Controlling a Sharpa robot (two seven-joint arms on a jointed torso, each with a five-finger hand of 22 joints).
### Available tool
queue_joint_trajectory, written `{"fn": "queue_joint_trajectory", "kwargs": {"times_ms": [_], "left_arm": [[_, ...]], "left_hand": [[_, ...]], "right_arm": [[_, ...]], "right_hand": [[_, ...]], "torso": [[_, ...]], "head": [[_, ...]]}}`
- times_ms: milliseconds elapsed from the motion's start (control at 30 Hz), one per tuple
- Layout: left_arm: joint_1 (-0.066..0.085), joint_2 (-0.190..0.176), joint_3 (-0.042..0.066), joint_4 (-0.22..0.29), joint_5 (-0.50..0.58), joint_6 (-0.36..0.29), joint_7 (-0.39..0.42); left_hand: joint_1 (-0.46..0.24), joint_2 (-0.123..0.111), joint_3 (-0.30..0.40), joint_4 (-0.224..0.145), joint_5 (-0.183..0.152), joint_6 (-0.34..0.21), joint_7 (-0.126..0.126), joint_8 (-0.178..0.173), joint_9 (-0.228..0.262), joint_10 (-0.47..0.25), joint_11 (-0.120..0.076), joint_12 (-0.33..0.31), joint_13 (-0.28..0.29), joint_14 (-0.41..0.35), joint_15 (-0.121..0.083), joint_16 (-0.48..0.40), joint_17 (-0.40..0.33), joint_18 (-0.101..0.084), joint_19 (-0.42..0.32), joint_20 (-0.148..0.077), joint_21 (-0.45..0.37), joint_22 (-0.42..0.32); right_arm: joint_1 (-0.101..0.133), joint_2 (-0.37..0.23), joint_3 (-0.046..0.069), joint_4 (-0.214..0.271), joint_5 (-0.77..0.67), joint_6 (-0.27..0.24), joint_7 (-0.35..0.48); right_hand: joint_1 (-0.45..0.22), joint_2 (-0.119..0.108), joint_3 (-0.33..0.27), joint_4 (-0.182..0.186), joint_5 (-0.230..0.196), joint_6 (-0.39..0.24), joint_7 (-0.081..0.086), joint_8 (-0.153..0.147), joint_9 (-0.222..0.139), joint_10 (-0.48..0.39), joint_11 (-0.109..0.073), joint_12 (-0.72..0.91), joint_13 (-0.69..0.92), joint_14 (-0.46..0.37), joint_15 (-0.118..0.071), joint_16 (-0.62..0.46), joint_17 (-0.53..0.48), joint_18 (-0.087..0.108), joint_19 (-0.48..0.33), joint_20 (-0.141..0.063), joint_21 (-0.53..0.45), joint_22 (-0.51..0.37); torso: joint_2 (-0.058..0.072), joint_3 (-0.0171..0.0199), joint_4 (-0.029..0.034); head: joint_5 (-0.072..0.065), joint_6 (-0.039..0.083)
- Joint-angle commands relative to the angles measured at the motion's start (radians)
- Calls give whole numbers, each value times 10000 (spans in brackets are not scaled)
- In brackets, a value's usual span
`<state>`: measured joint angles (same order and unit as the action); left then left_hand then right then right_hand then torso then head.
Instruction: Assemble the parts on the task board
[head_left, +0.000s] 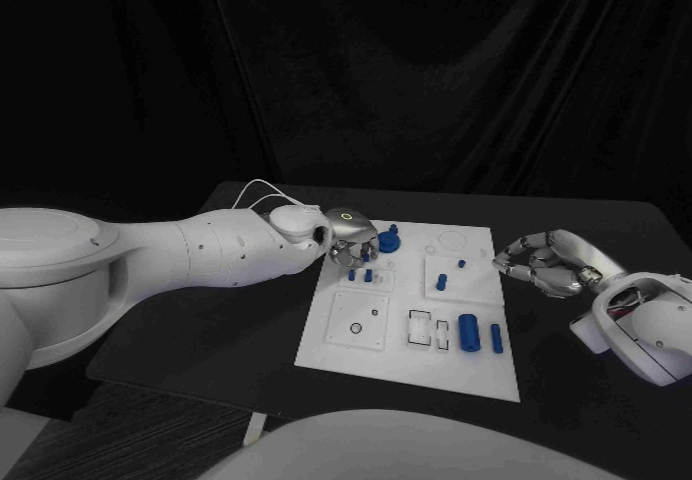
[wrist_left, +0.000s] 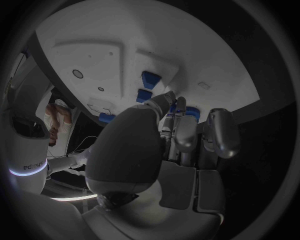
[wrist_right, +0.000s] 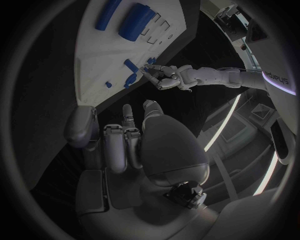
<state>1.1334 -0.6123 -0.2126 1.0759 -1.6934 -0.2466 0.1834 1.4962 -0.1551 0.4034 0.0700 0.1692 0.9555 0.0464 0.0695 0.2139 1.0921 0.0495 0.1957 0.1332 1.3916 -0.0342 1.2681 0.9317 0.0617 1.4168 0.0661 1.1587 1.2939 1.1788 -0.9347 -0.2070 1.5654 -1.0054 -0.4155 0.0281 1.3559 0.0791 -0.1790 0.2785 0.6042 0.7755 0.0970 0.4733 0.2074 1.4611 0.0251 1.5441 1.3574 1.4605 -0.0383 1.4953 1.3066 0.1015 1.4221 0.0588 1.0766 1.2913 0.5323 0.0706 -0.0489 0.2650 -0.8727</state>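
Nearest me on the board (head_left: 411, 375), two blue cylinders lie side by side at the near right: the fat one (head_left: 467, 331) and a thinner one (head_left: 496, 338), with rectangular slots just left of them. A square plate (head_left: 356, 320) with a round hole sits at the near left.

My right hand (head_left: 545, 265) hovers off the board's right edge over the black table (head_left: 188, 345), fingers curled loosely inward with nothing in them.

Farther back, my left hand (head_left: 351, 238) is at the far left of the board, fingers pointed down among small blue pegs (head_left: 361, 275). A blue round part (head_left: 389, 240) stands just to its right. From the left wrist view the fingertips (wrist_left: 170, 97) are at or very near a blue piece (wrist_left: 149, 79), but I cannot tell whether anything is pinched or merely touched.

I judge the step is seating or picking a small peg there. To do it well I'd keep the wrist steady, hold the peg upright over its hole, and press straight down without sweeping sideways, since the neighbouring pegs and the round part stand close enough to be knocked. The right hand should stay clear.
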Motion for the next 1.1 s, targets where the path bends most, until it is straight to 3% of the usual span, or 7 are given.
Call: {"fn": "queue_joint_trajectory", "kwargs": {"times_ms": [33,333,667,867,900,967,1100], "left_arm": [[-16,16,7,-12,25,102,3],[-22,-162,7,-23,25,-665,158],[-1,-684,11,176,26,-2852,725],[271,-1221,13,473,891,-3667,873],[303,-1296,13,530,1204,-3688,933],[381,-1541,13,719,2364,-3574,1233],[470,-2013,12,1055,5387,-2477,2428]], "left_hand": [[-262,-48,540,-46,-199,-596,-132,-86,-241,-238,19,-271,-176,-210,-36,-117,-157,242,-148,-1,-157,1603],[-303,-180,525,-35,-332,-1212,-360,-76,-428,-487,97,-402,-172,-240,5,-130,-181,245,-150,53,-223,1603],[-277,-258,426,92,-567,-1332,-626,-13,-507,-578,0,-414,-134,-245,-25,-157,-239,263,-150,35,-298,1592],[-124,-242,624,278,-811,-961,-592,127,-497,-591,-91,-378,-79,-448,-81,-448,-719,314,-264,-16,-623,1520],[-80,-234,695,323,-752,-869,-556,150,-499,-610,-108,-368,-58,-645,-79,-675,-1065,362,-404,-17,-921,1448],[-137,-241,786,502,-390,-741,-122,137,-548,-1113,126,-334,-27,-2646,135,-2637,-3825,582,-1400,105,-2603,1085],[-508,-144,294,842,283,-771,318,21,-653,-2674,736,-304,-7,-5229,909,-4185,-4431,751,-4341,585,-6365,372]], "right_arm": [[-28,-17,8,2,-53,67,-196],[-26,-79,8,15,-53,53,-218],[11,-253,10,93,-53,-116,-232],[319,-343,11,150,-53,-514,-164],[372,-344,11,155,-53,-595,-137],[559,-321,11,152,-73,-813,-94],[968,-239,11,118,-459,-1045,-226]], "right_hand": [[506,254,303,-1,203,25,24,-138,-107,198,-107,-621,592,790,-162,-60,1124,-40,20,-55,-4,1504],[515,237,323,0,196,24,29,-148,-115,190,-103,-631,576,787,-160,-66,1113,-39,17,-56,-14,1501],[527,209,333,-6,195,39,27,-147,-117,169,-102,-653,539,785,-159,-72,1103,-33,4,-55,-53,1491],[643,100,432,-41,205,137,16,-131,-126,-79,-111,-898,165,758,-164,-136,993,6,-76,-57,-272,1433],[814,25,519,-132,203,198,15,-109,-123,-493,-110,-1283,-386,692,-166,-262,782,64,-201,-55,-594,1349],[1327,-159,778,-403,117,270,23,-97,-131,-1637,-112,-2380,-1812,626,-159,-359,635,107,-335,-57,-875,1280],[1962,-498,1229,-618,-156,360,112,-112,-160,-4600,-11,-5417,-5135,628,-88,-337,666,84,-333,-10,-850,1307]], "torso": [[-2,3,-2],[0,0,-4],[-6,-7,-9],[-11,-17,2],[-5,-17,3],[-10,-18,0],[-14,-23,-4]], "head": [[16,1],[43,1],[53,1],[-102,1],[-126,1],[-160,1],[-238,1]]}}
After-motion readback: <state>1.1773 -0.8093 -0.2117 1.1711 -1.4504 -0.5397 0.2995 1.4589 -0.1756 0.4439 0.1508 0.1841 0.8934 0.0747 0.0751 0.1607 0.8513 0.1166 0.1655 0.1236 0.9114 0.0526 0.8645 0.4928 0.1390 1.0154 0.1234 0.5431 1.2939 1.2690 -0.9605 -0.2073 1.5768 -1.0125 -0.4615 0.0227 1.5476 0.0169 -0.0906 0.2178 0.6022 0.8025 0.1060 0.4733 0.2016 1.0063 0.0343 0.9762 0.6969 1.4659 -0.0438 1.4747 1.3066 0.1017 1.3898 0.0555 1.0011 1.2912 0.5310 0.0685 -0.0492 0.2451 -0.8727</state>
